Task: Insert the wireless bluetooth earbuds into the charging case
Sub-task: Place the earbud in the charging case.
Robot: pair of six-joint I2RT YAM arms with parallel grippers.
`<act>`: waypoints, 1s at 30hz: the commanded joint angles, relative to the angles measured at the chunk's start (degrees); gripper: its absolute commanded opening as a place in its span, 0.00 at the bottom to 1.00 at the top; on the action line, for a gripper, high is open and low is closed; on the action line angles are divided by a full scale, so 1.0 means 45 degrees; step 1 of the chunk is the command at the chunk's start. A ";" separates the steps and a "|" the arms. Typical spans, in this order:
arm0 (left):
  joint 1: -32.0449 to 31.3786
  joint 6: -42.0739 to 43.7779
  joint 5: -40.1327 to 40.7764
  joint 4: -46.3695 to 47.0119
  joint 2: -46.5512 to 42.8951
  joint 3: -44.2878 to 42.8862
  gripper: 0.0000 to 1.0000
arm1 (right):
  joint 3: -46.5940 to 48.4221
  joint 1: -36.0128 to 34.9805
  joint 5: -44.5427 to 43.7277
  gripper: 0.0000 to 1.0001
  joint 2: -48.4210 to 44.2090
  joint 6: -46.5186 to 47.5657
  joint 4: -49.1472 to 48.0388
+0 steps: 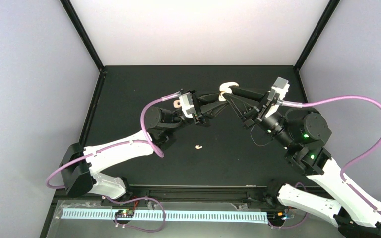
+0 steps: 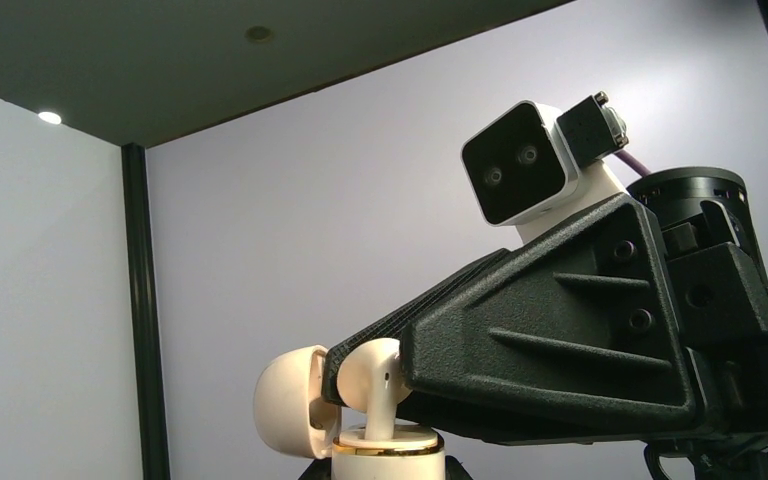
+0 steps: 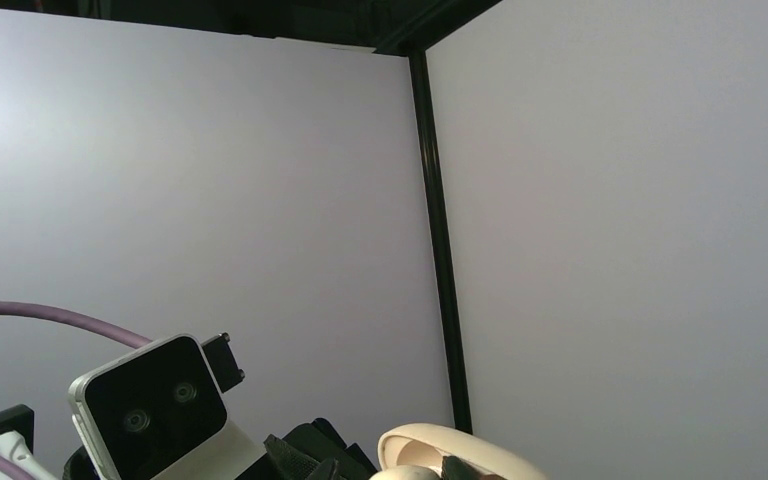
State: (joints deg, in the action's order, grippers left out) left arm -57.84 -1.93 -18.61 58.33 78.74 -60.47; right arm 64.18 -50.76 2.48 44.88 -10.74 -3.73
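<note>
Black table [image 1: 129, 99] under everything. Left arm [image 1: 114, 153] and right arm [image 1: 327, 173] both reached inward, tips meeting over the far middle of the table.

Left gripper [image 1: 218, 100]: jaws closed right down on the base of the charging case [image 2: 388, 452]. Case was held upright with the gold rim on top. Only slivers of the fingers showed at the bottom edge of the left wrist view.

Right gripper [image 1: 234, 94] sat opposite, with fingers on either side of 1 earbud [image 2: 373, 378]. Jaws were narrow. The front finger blocked the contact line, so I couldn't tell whether the pads pinched the earbud or stood just off it.

Case lid [image 2: 288, 402] was hinged open, on the left in the left wrist view.

The earbud stood stem-down in the case mouth, head above the rim and just beside the lid.

2nd earbud [image 1: 199, 147] lay loose on the table between the 2 arms, nearer the bases and well apart from the case.
</note>
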 commanded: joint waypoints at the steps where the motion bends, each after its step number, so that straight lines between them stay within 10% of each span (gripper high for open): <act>1: -0.0114 -0.0058 -0.0009 0.0758 -0.0400 -0.0196 0.02 | 0.0090 -0.0055 -0.0211 0.27 -0.0078 -0.0009 0.0184; 30: -0.0114 -0.0742 -0.0037 0.1475 -0.0638 0.0591 0.02 | 0.2168 -0.0062 -0.2121 0.39 0.0160 -0.0035 0.2680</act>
State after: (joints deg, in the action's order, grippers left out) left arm -57.87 -4.67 -18.02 61.56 77.58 -58.41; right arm 71.70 -50.76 -4.49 43.99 -11.03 4.05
